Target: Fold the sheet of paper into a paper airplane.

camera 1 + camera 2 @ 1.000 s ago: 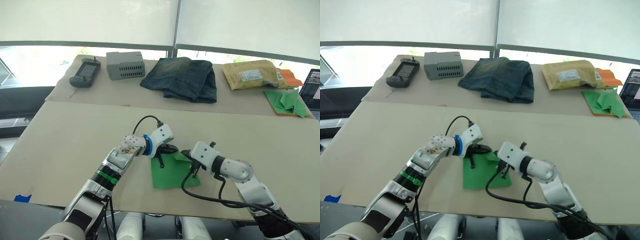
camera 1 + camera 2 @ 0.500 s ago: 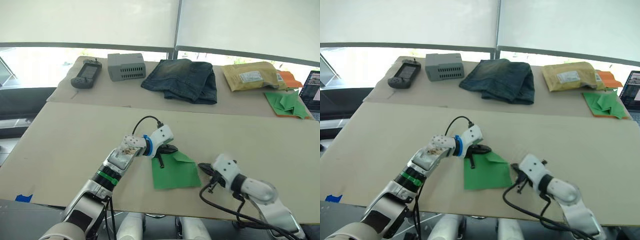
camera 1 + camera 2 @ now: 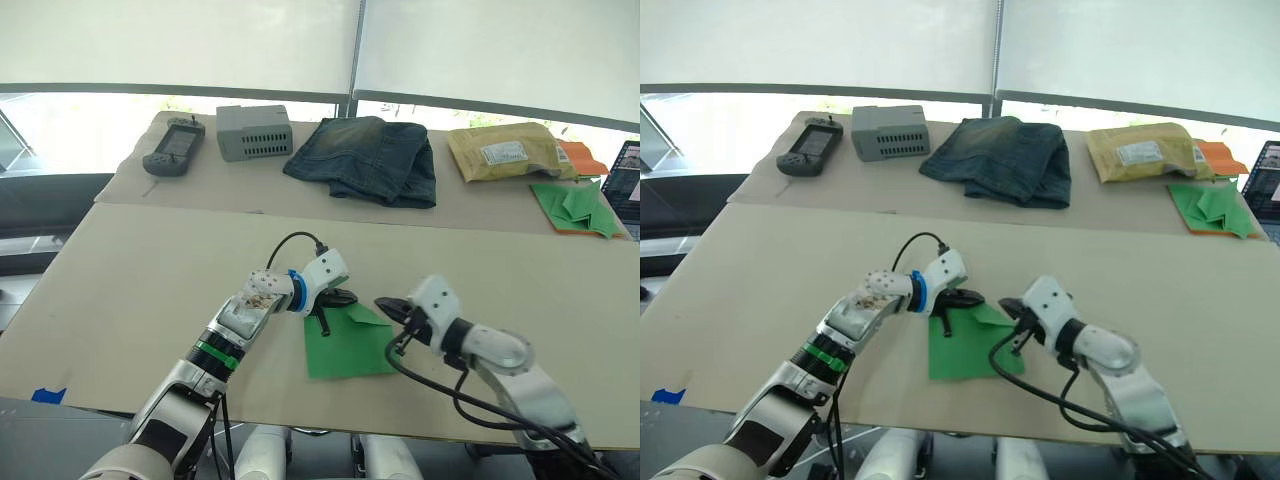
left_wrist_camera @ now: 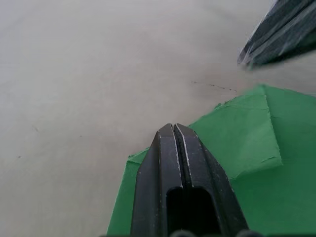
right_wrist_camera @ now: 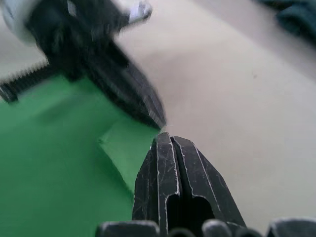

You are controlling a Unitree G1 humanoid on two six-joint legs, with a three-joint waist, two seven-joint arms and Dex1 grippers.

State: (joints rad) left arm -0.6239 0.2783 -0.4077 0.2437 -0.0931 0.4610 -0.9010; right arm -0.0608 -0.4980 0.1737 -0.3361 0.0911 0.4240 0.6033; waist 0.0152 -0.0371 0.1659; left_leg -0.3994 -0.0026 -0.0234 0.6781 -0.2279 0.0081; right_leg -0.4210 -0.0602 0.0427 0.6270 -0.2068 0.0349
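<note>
I see one corner folded on thin bright green sheet of paper (image 3: 347, 342); rest unfolded. L gripper (image 3: 347, 297) & R gripper (image 3: 385, 305) closed, holding nothing.

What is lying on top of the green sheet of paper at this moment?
On the sheet of paper, a corner flap is folded over its far edge. The left hand, shut, rests over the far-left part. The right hand, shut, hovers by the flap. What the hands cover is hidden.

Green sheet of paper (image 3: 347, 345), one corner folded

It lies flat on the near table (image 3: 150, 280), its far corner turned over into a small triangular flap.
</note>
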